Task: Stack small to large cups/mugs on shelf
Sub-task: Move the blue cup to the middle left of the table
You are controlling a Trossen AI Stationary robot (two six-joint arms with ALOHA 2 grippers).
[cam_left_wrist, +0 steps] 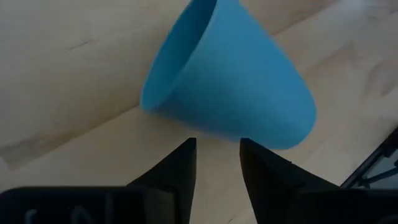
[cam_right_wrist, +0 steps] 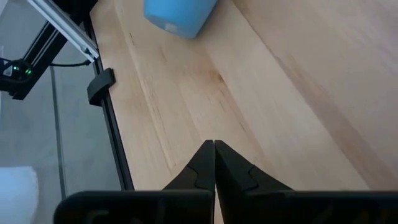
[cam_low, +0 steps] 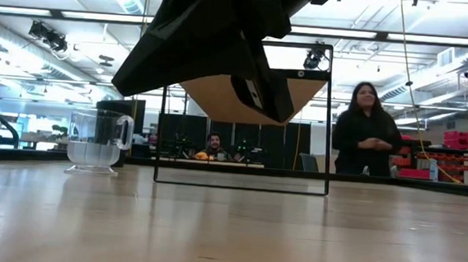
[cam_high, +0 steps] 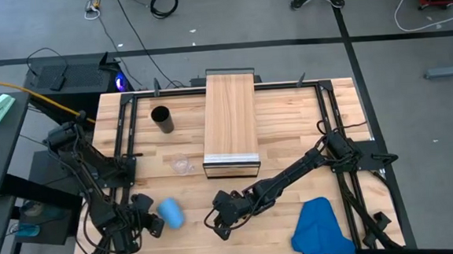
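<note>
Just ahead of the left gripper (cam_left_wrist: 216,163), whose fingers stand narrowly apart and empty, the blue cup (cam_left_wrist: 230,81) lies toppled on the tabletop (cam_high: 290,131), axis skewed to them; the right gripper (cam_right_wrist: 214,163), pinched closed, sits farther off.

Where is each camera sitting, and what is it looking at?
High view: above, straight down at the wooden tabletop, both arms, left gripper, right gripper.
Low view: table height, facing the room; clear glass mug, dark arm overhead.
Left wrist view: past its slightly parted fingers at the tipped bright-blue plastic cup.
Right wrist view: past shut fingers along the table.
Shared: both wrist views show the blue cup.
</note>
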